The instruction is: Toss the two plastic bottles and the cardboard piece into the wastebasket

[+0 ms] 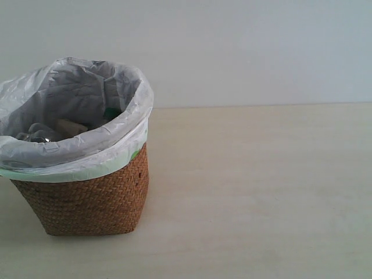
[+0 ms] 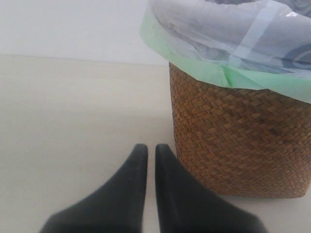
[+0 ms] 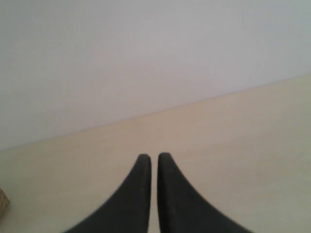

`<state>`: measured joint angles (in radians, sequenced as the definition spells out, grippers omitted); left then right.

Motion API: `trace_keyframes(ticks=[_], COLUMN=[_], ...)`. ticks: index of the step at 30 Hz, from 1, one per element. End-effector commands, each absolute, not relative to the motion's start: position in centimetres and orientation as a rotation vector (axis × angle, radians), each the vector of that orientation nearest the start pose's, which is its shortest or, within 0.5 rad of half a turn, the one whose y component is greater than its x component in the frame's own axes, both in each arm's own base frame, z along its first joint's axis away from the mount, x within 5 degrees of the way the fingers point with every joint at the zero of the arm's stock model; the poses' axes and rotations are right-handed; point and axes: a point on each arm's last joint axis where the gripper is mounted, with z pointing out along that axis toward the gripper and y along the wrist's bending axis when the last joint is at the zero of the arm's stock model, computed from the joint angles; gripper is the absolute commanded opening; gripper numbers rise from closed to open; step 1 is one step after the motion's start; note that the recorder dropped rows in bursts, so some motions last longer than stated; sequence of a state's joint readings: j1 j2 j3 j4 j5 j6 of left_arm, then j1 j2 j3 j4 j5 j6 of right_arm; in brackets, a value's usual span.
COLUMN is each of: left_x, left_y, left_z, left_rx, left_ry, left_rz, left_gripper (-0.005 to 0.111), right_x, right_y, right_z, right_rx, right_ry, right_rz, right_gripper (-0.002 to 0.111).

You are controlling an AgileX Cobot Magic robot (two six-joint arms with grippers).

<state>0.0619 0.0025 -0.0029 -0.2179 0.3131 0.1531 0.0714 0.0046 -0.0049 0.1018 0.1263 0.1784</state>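
The wastebasket (image 1: 87,200), brown wicker with a pale bag folded over its rim, stands at the left of the table. Inside it I see a beige bit of the cardboard piece (image 1: 71,127), a green patch that looks like the larger bottle's cap (image 1: 110,113), and shiny clear plastic (image 1: 36,136), probably a bottle. The red-labelled bottle cannot be made out. My left gripper (image 2: 151,148) is shut and empty, well above the table just beside the wastebasket (image 2: 238,141). My right gripper (image 3: 154,158) is shut and empty over bare table. Neither gripper shows in the exterior view.
The light wooden table (image 1: 261,186) stretches to the right of the basket, with a plain pale wall behind. A sliver of wicker (image 3: 2,201) shows at the edge of the right wrist view.
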Motion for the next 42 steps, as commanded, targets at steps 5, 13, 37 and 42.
trace_keyframes(ticks=[5, 13, 37, 42], left_x=[5.44, 5.44, 5.44, 5.44], left_y=[-0.24, -0.24, -0.24, -0.24], left_z=[18.58, 18.58, 18.58, 18.58], left_rx=[-0.066, -0.066, -0.066, -0.066], left_ry=[1.786, 1.786, 1.786, 1.786], left_rz=[-0.056, -0.056, -0.056, -0.056], left_gripper=[0.006, 0.006, 0.006, 0.006], right_x=[5.35, 5.35, 5.34, 5.34], right_y=[0.59, 0.59, 0.59, 0.59], right_z=[18.33, 18.33, 18.32, 18.32], right_rx=[0.142, 0.143, -0.035, -0.027], right_ry=[1.815, 1.815, 1.817, 1.817], right_rz=[0.244, 0.245, 0.106, 0.112], right_gripper=[0.001, 0.001, 0.001, 0.001])
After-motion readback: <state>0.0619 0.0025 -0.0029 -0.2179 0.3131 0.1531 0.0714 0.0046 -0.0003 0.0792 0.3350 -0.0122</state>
